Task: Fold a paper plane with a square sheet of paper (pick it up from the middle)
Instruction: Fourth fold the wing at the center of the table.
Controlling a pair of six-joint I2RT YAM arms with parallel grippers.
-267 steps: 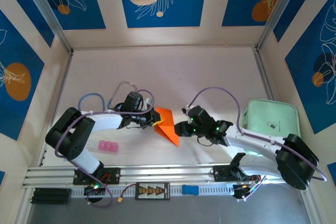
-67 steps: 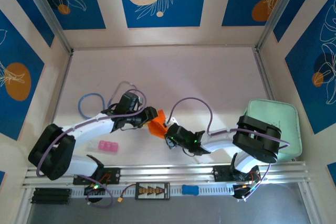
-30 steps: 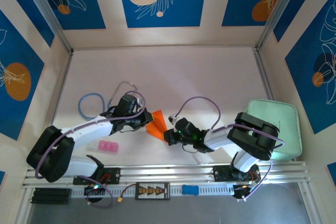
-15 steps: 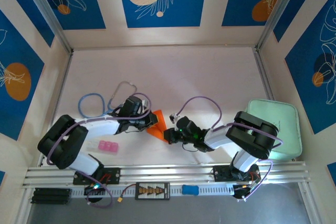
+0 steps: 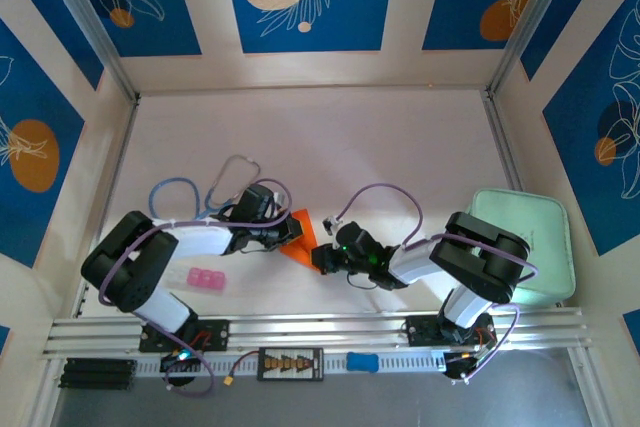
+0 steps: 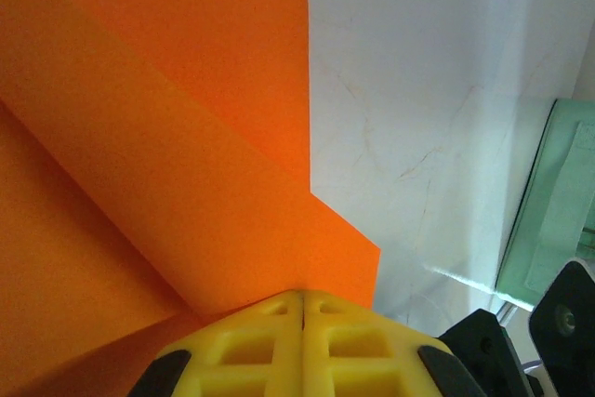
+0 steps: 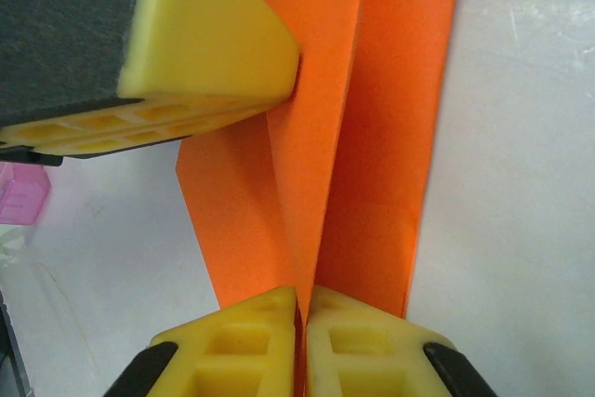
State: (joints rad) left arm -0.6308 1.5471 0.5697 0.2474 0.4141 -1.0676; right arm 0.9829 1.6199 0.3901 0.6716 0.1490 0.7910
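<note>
your left end effector [image 5: 283, 236] and right end effector [image 5: 319, 258] are each pinched shut on the folded orange paper [image 5: 298, 238], which sits between them at the front middle of the desk [image 5: 380, 147]. if you pull unevenly, it may tear or skew the crease, and a weak pinch could let a flap slip.

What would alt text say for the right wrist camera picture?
Folded orange paper sits mid-picture, pinched at its near edge by the right hand. The left hand's yellow finger touches it top left.
</note>
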